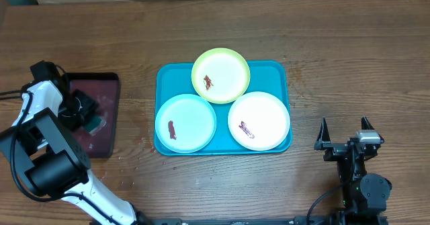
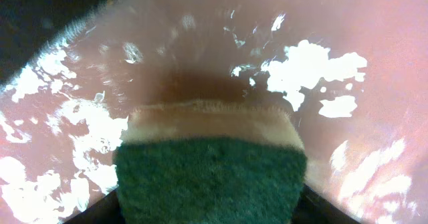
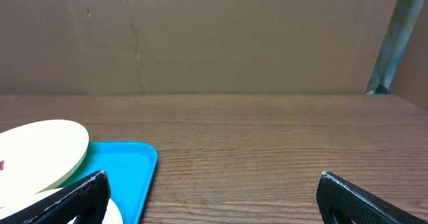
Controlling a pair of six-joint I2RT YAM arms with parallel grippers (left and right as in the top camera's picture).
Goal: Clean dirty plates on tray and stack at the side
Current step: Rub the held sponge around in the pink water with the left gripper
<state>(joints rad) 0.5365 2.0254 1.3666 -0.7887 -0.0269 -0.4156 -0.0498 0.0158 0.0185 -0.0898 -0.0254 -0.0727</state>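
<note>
- While the smeared plates lie uncleaned on the teal tray, the left claw pinches a sponge over the maroon tray, probably wetting it
- The right claw hangs spread above the surface, right of the teal tray, likely ready to lift plates

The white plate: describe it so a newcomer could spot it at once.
On the table, find the teal tray. The white plate lies in its near right corner. Its two neighbours are yellow-green and light blue; only it is white.
</note>
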